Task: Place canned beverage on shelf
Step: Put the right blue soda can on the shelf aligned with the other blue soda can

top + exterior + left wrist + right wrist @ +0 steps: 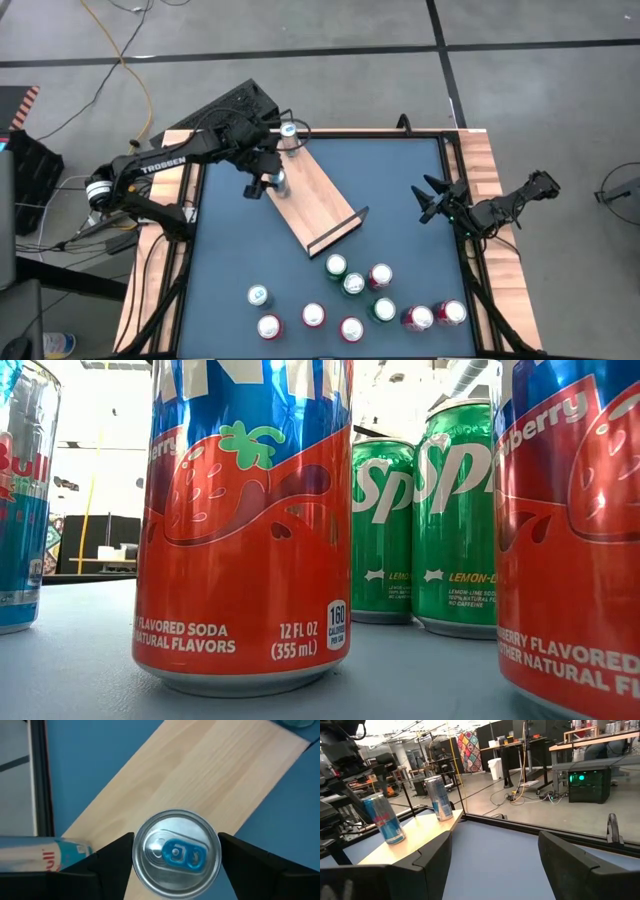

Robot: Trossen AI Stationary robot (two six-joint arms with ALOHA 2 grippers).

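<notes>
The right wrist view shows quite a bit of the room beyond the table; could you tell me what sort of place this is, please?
Probably a robotics lab or workshop: workbenches loaded with equipment, cables trailing over a bare concrete floor, and a computer case with a green light.

A: The high view looks straight down on the whole table [400, 200]; the low view sits at tabletop height, right up against the cans [245, 530].

B: The left wrist view peers down close on the shelf [200, 775]; the right wrist view looks across at it.
</notes>
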